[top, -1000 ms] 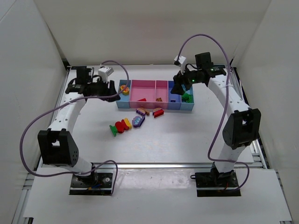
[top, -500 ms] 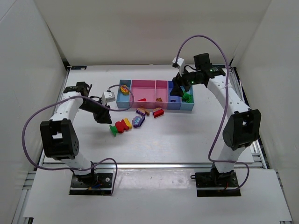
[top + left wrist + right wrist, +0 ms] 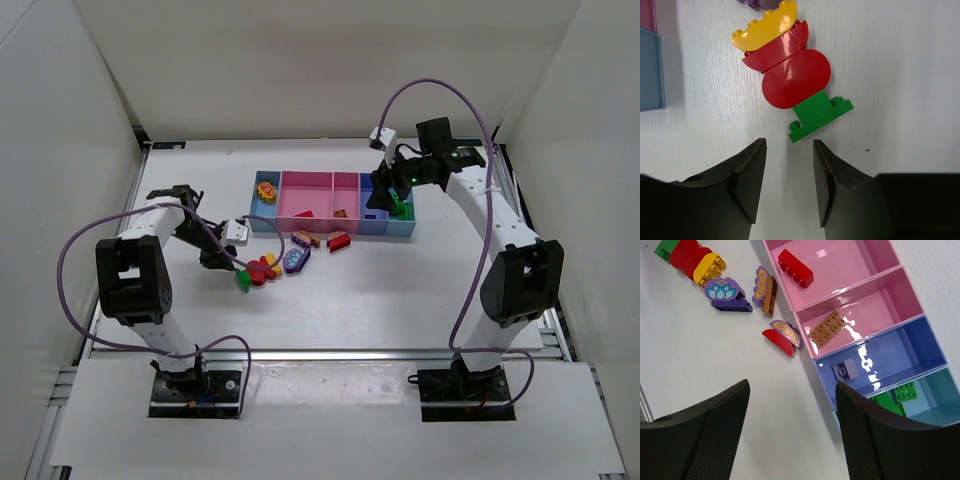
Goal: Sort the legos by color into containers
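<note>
A green lego [image 3: 819, 115] lies joined in a row with two red pieces [image 3: 795, 77] and a yellow one [image 3: 767, 27]. My left gripper [image 3: 789, 150] is open just short of the green one, with nothing between its fingers; from above it [image 3: 225, 262] sits left of that row [image 3: 257, 271]. My right gripper [image 3: 791, 390] is open and empty above the blue and teal bins. The pink bin [image 3: 850, 260] holds a red brick [image 3: 795, 268], the second pink bin a brown plate [image 3: 826, 328], the blue bin [image 3: 900, 350] a grey piece, and the teal bin green pieces [image 3: 895, 395].
Loose on the table in front of the bins lie a purple lotus piece [image 3: 725, 292], a butterfly piece with a brown brick [image 3: 765, 290] and a red half-round with a butterfly piece [image 3: 782, 337]. An orange-yellow piece [image 3: 266, 188] sits in the leftmost light blue bin.
My left arm has swung from the leftmost bin down to the table, up to the green, red and yellow row, and its jaws have narrowed. The right gripper has hardly moved.
</note>
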`<action>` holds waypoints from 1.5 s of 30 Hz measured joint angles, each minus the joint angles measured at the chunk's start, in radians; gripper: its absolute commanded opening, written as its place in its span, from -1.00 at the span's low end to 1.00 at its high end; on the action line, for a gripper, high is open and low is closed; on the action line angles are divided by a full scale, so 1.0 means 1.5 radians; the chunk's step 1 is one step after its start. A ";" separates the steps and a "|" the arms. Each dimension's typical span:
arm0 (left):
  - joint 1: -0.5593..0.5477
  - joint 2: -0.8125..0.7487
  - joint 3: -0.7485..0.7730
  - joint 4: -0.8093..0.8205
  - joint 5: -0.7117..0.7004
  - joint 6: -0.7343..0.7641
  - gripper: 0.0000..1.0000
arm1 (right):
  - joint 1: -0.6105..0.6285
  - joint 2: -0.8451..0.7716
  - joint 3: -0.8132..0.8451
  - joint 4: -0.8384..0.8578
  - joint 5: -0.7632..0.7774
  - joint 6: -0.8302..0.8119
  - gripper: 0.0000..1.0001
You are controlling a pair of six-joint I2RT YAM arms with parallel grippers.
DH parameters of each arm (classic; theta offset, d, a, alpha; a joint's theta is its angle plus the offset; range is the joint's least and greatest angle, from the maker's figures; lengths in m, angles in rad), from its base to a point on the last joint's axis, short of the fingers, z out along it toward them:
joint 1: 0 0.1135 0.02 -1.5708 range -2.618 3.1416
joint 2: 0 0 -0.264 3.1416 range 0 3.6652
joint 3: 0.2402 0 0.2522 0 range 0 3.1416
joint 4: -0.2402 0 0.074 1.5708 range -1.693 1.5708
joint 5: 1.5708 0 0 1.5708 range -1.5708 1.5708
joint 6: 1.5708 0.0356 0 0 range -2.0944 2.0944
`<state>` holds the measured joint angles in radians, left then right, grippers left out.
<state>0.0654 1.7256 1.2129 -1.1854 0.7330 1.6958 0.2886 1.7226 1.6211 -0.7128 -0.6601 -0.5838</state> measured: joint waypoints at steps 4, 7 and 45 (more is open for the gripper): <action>0.000 0.011 0.000 0.000 -0.013 0.083 0.08 | 0.000 -0.001 -0.001 0.000 0.005 -0.001 0.45; -0.002 0.011 -0.003 -0.006 -0.019 0.129 0.08 | 0.000 -0.002 -0.001 0.000 0.009 0.000 0.45; -0.033 0.081 0.018 -0.025 -0.054 0.186 0.12 | 0.000 -0.009 -0.009 -0.002 0.023 0.005 0.45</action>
<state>0.0166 1.8473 1.2396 -1.2224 0.6525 1.9743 0.2882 1.7096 1.6070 -0.7158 -0.6250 -0.5758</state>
